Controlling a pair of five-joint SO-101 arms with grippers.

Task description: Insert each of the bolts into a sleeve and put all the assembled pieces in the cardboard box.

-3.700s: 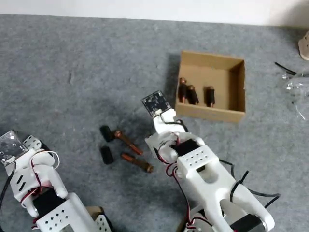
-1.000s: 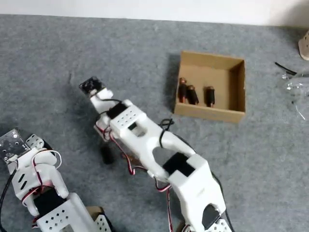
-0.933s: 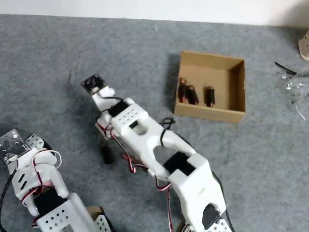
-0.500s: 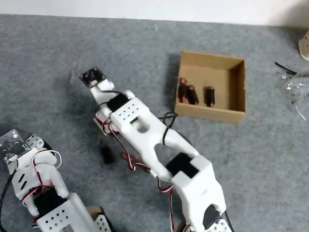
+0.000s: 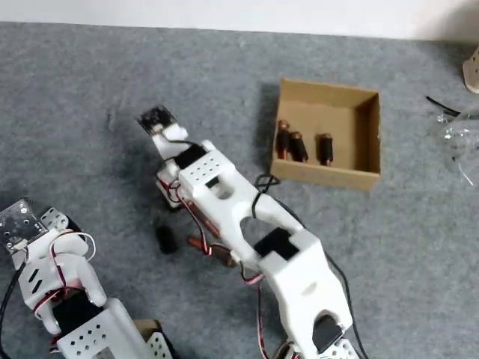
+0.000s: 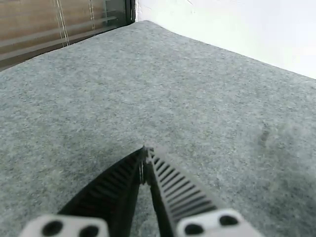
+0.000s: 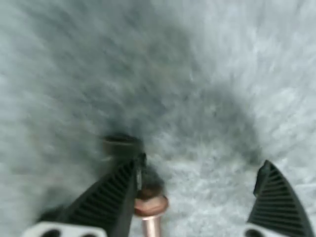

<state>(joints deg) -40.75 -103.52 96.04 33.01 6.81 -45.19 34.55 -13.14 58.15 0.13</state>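
**Bolts.** One copper bolt (image 7: pixel 149 205) lies on the grey carpet (image 7: pixel 237 74) between the jaws of your right gripper (image 7: pixel 203 163). Its head is just beside one jaw and well apart from the other. A dark, blurred shape (image 7: pixel 121 143) sits just past the head, and you cannot tell from this view what it is. In the high view, the end of a second bolt (image 5: pixel 197 242) pokes out from under the right arm (image 5: pixel 224 202).

**Sleeve.** One black sleeve (image 5: pixel 166 239) lies loose on the carpet. It is just beside the second bolt's end and not touching it.

**Cardboard box.** The cardboard box (image 5: pixel 348 123) stands open on the carpet, well apart from the loose parts. Three assembled pieces lie on its floor side by side: first piece (image 5: pixel 283 139), second piece (image 5: pixel 298 146) and third piece (image 5: pixel 326 149). All three are in the half of the box nearer the right arm's wrist.

**Right gripper.** Its jaws are spread wide and low over the carpet, and they grip nothing. The arm stretches across the loose parts and covers some of them in the high view.

**Left gripper.** On your left gripper (image 6: pixel 146 152) the jaws are closed tip to tip with nothing between them, above the carpet. The left arm (image 5: pixel 60 280) sits at the near left corner, well apart from the bolts and the box.

**Surroundings.** A clear plastic item with a black cable (image 5: pixel 455 127) lies at the far right edge, beyond the box. In the left wrist view a window blind (image 6: pixel 54 24) and a white wall (image 6: pixel 237 29) stand behind the carpet.
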